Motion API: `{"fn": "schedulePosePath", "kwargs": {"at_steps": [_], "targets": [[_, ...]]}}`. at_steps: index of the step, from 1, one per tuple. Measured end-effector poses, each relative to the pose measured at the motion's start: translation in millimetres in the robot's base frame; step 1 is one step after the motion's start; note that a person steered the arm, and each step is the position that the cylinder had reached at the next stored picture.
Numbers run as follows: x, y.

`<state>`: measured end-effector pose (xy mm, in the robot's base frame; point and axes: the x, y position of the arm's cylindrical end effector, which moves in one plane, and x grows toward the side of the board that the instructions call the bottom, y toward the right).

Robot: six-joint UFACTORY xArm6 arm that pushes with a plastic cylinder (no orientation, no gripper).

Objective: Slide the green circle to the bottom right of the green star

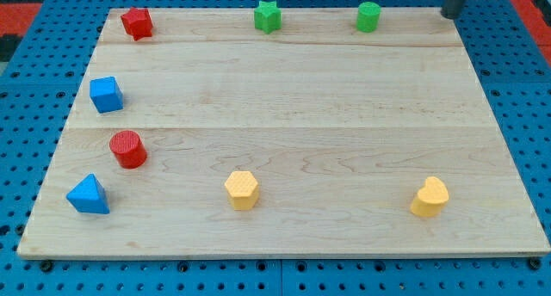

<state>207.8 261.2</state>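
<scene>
The green circle (368, 16) stands near the board's top edge, right of centre. The green star (268, 16) stands at the same height, to the circle's left, with a clear gap between them. My rod enters at the view's top right and my tip (448, 15) rests at the board's top right corner, to the right of the green circle and apart from it.
A red star (137, 23) is at the top left. A blue cube (106, 95), a red cylinder (128, 149) and a blue triangle (89, 195) line the left side. A yellow hexagon (242, 190) and a yellow heart (430, 197) sit near the bottom. The wooden board (284, 98) lies on blue pegboard.
</scene>
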Motion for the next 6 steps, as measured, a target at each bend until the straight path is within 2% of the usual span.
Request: {"fn": "schedulePosePath", "kwargs": {"at_steps": [2,4,6], "targets": [[21.6,-140.1],[-10.8,-155.4],[-10.5,-263.8]]}}
